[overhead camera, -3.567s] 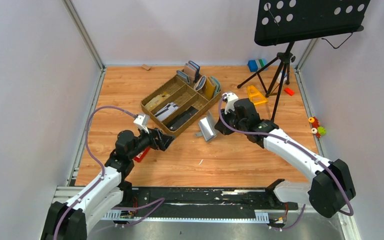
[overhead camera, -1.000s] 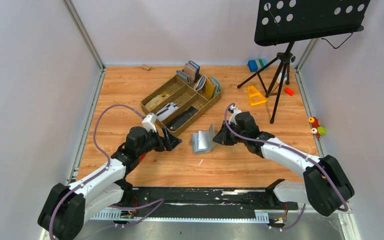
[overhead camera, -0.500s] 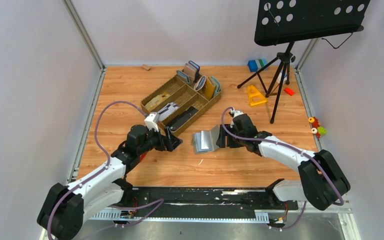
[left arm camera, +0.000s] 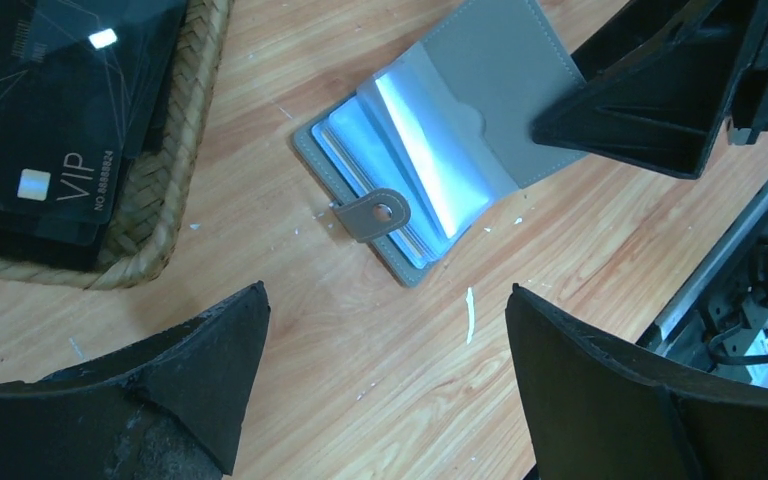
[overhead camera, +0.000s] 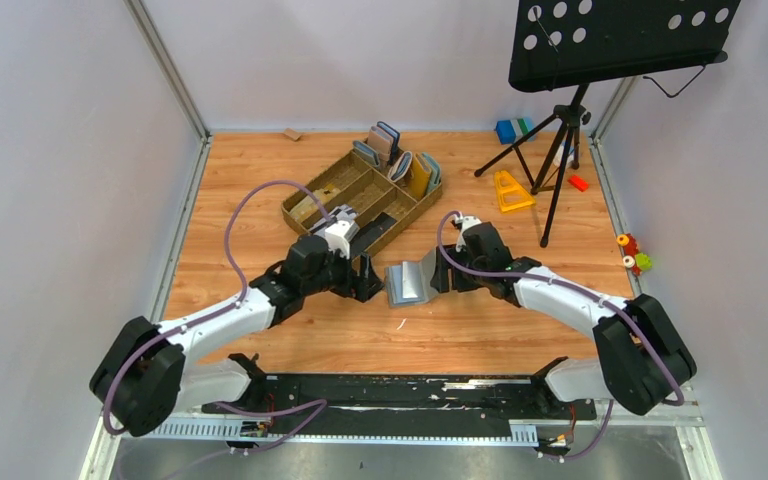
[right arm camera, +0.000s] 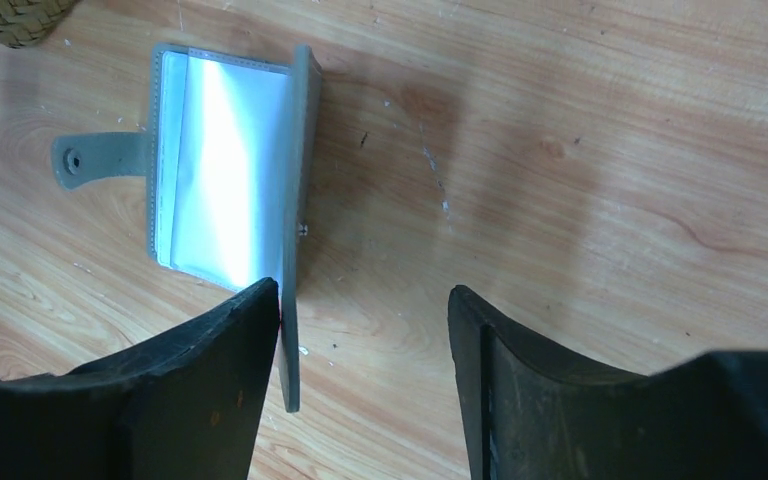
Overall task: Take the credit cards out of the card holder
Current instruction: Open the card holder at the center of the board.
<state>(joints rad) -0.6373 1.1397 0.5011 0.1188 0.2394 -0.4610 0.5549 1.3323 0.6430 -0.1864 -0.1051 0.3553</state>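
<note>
The grey card holder lies open on the wooden table between both grippers. Its strap sticks out to one side. Glare covers its pale blue sleeves, so I cannot make out the credit cards in them. One cover stands up on edge. My right gripper is open around that cover, which rests against the inner face of its left finger. My left gripper is open just short of the strap side, with only bare wood between its jaws.
A brown woven tray sits behind the holder, with black cards in it and upright wallets at its far end. A music stand's tripod, a yellow piece and small toys are at the right.
The right gripper was shut on the raised cover and has opened. My left arm has swung right, up to the holder. The holder has been lowered to the table and turned.
</note>
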